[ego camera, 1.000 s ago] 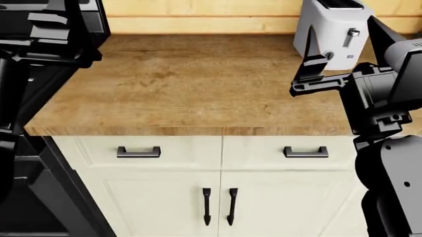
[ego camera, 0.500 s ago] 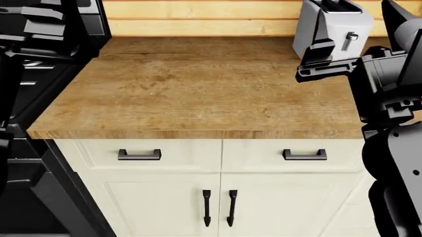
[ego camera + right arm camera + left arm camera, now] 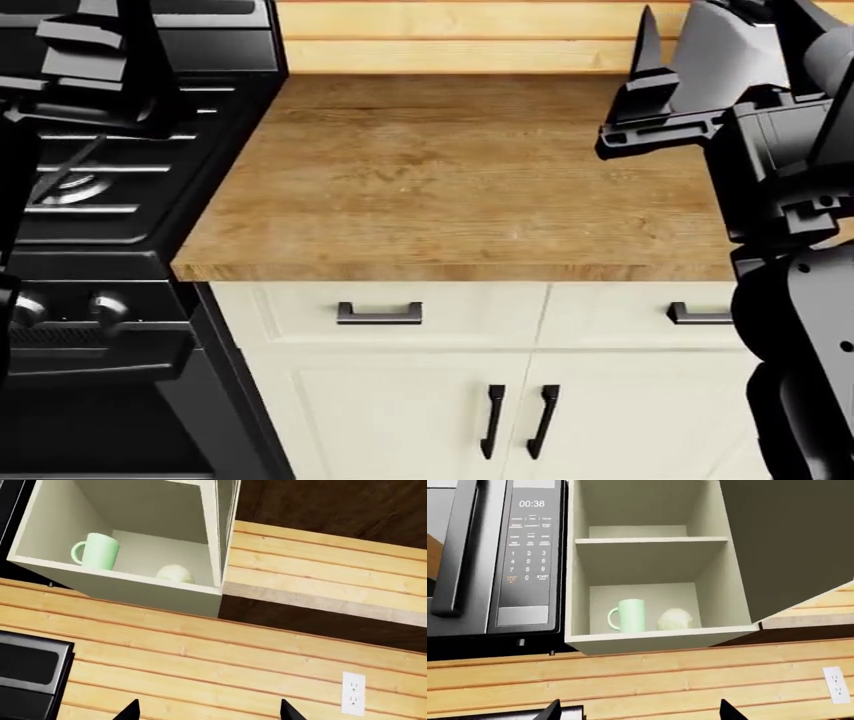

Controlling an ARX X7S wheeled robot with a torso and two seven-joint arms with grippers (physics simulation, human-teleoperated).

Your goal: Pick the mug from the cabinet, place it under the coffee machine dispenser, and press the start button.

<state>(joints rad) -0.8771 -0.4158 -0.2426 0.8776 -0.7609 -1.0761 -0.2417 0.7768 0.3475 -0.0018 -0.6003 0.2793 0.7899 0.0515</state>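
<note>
1. Your mug [image 3: 630, 615] stands on the bottom shelf of the open wall cabinet [image 3: 647, 635], upright, with its loop handle turned toward the microwave [image 3: 497, 555] that hangs just beside the cabinet.
2. A pale rounded object [image 3: 676, 619] sits on the same shelf near the mug, on the side away from the handle; what it is cannot be told. The shelf above them holds nothing visible.
3. Your right wrist view shows the same mug [image 3: 97, 551] and pale lump [image 3: 175, 573] from below, with a wall outlet [image 3: 353, 693] on the wooden plank wall.
4. Your right gripper [image 3: 654, 95] hovers above the far right part of the wooden tabletop [image 3: 454, 180], in front of a white appliance [image 3: 727, 50]. Its jaws stand apart and hold nothing.
5. Your left gripper [image 3: 637, 711] shows only two dark finger tips, set well apart and empty, with the mug well away.
6. A black stove [image 3: 94, 180] adjoins the tabletop on your left.
</note>
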